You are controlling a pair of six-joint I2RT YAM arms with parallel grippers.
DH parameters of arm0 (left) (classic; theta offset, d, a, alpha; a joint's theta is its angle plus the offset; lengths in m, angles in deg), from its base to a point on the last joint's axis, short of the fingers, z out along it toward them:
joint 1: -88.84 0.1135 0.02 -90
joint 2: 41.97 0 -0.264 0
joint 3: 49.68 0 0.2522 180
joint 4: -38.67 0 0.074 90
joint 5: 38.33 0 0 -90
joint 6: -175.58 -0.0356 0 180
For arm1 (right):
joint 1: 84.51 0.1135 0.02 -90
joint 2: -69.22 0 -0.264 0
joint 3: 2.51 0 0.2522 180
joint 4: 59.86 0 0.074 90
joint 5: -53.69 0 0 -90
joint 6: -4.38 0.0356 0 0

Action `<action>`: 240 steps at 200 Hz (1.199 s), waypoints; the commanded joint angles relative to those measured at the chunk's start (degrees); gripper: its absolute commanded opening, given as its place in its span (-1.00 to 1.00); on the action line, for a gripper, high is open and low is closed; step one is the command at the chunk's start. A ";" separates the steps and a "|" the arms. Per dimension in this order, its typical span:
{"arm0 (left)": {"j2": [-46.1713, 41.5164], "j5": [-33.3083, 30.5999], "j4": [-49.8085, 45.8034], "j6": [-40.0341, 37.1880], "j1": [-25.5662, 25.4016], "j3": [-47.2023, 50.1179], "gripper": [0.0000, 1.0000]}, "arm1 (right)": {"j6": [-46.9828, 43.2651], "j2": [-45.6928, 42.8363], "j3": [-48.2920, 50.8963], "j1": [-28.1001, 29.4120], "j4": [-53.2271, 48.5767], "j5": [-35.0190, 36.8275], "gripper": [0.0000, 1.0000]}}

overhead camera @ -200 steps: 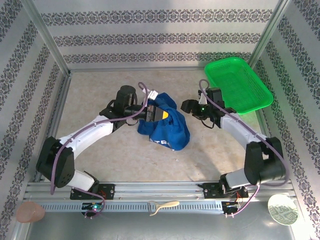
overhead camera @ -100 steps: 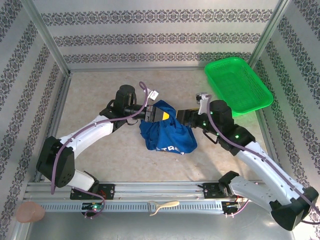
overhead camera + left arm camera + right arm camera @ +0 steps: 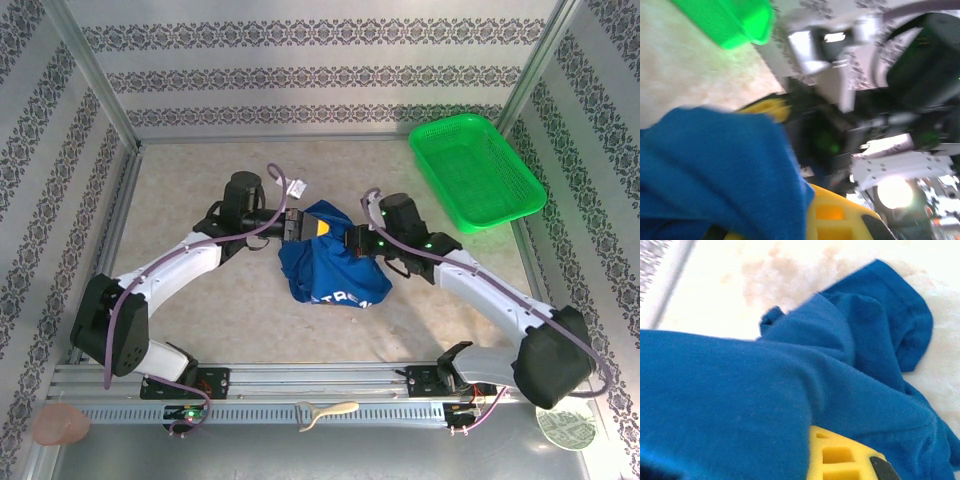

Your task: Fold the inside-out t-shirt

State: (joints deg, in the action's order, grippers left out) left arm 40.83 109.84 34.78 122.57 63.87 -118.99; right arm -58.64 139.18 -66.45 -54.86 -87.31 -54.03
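Top view. The t-shirt [image 3: 332, 268] hangs bunched from my hands above the worktop [image 3: 190, 180], well apart from the green basket [image 3: 478, 170] and nearer my side than the basket is.

My left hand [image 3: 300, 224] is clamped shut on the shirt's edge farthest from the basket. In the left wrist view, blue cloth folds over its yellow finger [image 3: 835, 220].

My right hand [image 3: 352, 240] is closed on the edge facing the basket, and cloth drapes across its finger [image 3: 840, 455], so I judge it has a pinch of fabric.

Both hands sit close together along 1 line that points roughly toward the basket. The bulk of the shirt, with its white lettering, trails away from that line toward my side.

I judge that the next move is to open my left hand and regrip the shirt.
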 commanded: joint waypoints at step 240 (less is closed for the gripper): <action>-5.00 -14.53 -4.12 -11.54 -3.42 -3.36 0.02 | 26.45 -0.17 7.11 -9.35 52.87 -37.66 -1.00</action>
State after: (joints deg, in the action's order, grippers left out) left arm 34.58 95.92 31.44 114.24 61.05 -121.59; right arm -32.78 140.16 -60.00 -63.43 -37.78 -91.47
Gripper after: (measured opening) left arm 0.512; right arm 0.062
